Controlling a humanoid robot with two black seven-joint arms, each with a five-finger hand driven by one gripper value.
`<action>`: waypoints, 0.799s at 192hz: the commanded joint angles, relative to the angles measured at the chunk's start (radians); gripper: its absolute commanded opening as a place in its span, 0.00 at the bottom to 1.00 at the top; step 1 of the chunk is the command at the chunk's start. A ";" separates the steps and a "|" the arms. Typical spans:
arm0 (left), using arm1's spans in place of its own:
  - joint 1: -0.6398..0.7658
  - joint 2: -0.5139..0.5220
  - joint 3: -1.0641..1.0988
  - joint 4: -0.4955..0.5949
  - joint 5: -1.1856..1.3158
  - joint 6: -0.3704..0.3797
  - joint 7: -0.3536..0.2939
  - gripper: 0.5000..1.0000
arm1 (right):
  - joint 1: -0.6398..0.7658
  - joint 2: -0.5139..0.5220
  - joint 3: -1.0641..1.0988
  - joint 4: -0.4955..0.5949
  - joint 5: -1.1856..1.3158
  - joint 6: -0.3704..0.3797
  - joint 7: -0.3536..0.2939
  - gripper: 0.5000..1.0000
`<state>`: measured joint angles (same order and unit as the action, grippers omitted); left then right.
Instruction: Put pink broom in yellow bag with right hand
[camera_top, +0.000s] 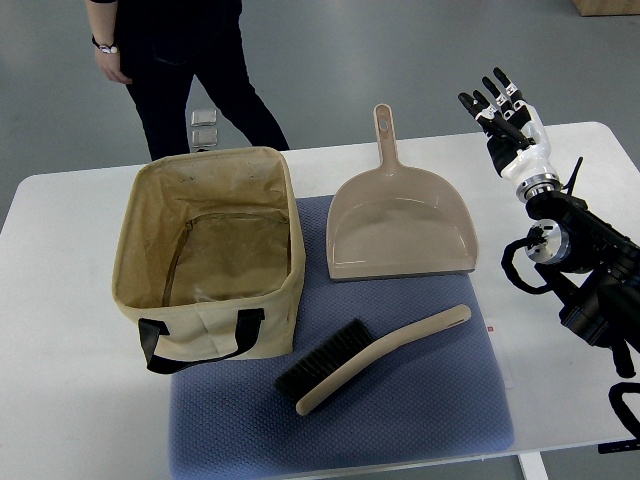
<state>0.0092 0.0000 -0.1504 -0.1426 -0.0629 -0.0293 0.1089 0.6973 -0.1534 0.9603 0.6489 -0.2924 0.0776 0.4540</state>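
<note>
White desk (70, 400) fills most of the top view, grey floor beyond its far edge. A blue-grey mat (440, 400) lies on the desk's middle, under the things. Yellow bag (215, 255), a tan fabric box with black handles, stands upright on the mat's left part, mouth open, nothing visible inside. Dustpan (400, 225) lies flat on the mat's far right part, just beside the bag, handle pointing away from the robot. Pink broom (375, 355), beige-pink handle with black bristles, lies on the mat on the near side of the dustpan and to the right of the bag's near corner; bristle end points left, handle tip points right and slightly away. It touches neither the bag nor the dustpan.

Right arm enters from the right edge, black links over the desk's right side. Right hand (508, 120) is raised above the desk's far right corner, fingers spread and straight, holding nothing, well apart from the broom.

A person (185, 70) in dark clothes stands on the floor beyond the desk, behind the bag, wearing a wristwatch (104, 46).
</note>
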 joint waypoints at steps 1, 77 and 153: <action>0.000 0.000 0.002 0.000 0.000 0.000 0.000 1.00 | -0.001 -0.002 0.000 0.000 -0.001 0.001 0.000 0.86; -0.002 0.000 0.003 -0.012 0.002 -0.001 0.000 1.00 | -0.001 0.000 0.000 0.002 -0.001 0.001 0.000 0.86; -0.002 0.000 0.002 -0.003 0.000 0.009 0.000 1.00 | 0.005 -0.009 -0.005 0.000 -0.008 0.001 -0.001 0.86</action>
<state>0.0082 0.0000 -0.1485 -0.1404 -0.0629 -0.0199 0.1089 0.7008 -0.1590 0.9572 0.6502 -0.2990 0.0782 0.4525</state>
